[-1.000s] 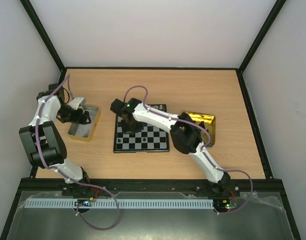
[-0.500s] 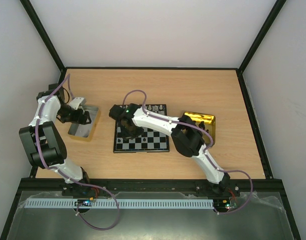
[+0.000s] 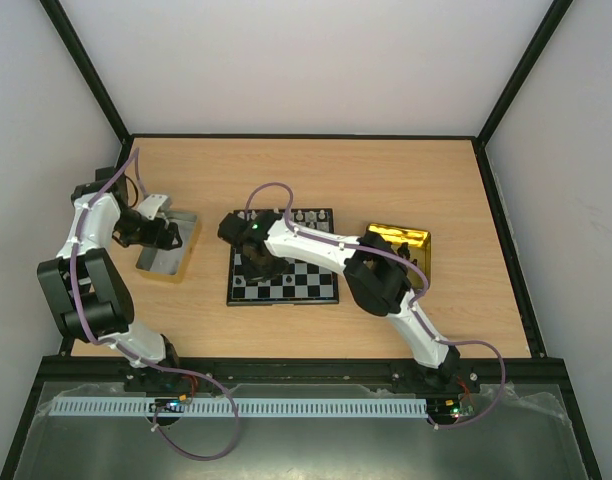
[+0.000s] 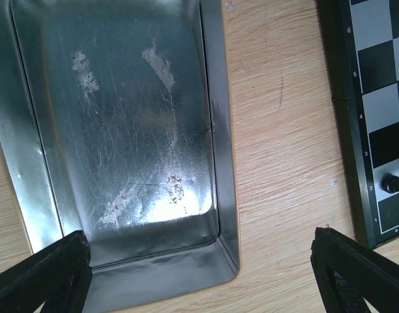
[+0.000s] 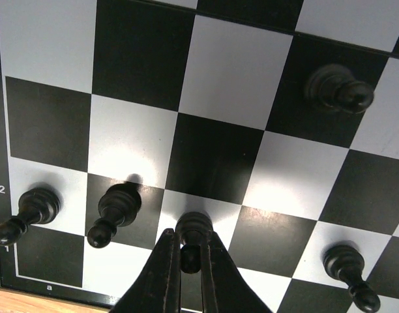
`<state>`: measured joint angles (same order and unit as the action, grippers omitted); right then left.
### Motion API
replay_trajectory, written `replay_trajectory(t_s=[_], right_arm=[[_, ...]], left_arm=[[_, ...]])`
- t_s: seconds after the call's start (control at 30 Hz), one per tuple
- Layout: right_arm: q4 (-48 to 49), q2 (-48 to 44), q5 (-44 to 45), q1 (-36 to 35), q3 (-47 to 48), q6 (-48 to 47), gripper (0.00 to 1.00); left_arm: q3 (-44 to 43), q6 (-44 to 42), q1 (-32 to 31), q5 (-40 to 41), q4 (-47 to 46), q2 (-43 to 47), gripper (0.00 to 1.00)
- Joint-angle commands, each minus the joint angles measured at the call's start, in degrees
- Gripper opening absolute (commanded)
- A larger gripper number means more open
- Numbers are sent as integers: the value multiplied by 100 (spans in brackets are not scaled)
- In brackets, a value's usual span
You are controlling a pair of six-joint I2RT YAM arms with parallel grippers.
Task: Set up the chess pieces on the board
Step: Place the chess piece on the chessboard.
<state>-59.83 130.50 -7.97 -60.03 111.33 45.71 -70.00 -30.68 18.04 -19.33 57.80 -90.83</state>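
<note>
My right gripper (image 5: 191,237) is clamped tight on a black pawn (image 5: 193,225) over a pale square in the board's (image 5: 232,72) second row; I cannot tell whether its base rests on the square. Two more black pawns (image 5: 118,202) stand at its 9 o'clock, another (image 5: 343,261) at 4 o'clock and a fourth (image 5: 333,88) at 1 o'clock. White pieces (image 3: 311,215) line the board's far edge. My left gripper (image 4: 199,277) hangs with its jaws spread wide, holding nothing, over the near end of the silver tray (image 4: 121,130), which lies at the board's 9 o'clock on the wooden table (image 4: 278,130). A gold tray (image 3: 401,245) sits at 3 o'clock.
</note>
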Motion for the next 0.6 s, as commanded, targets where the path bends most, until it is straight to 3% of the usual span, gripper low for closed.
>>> replay_trajectory(t_s=[0.0,0.2,0.57], right_arm=[[-186,-59,19,-85,-207,96,6],[-173,-68,65,-80,-200,135,25],[-166,-53,67,-87,-65,123,27]], left_arm=[[89,-74,31,-88,145,170,92],[112,-75,27,-97,158,207,92],[161,-66,30,-97,157,258,92]])
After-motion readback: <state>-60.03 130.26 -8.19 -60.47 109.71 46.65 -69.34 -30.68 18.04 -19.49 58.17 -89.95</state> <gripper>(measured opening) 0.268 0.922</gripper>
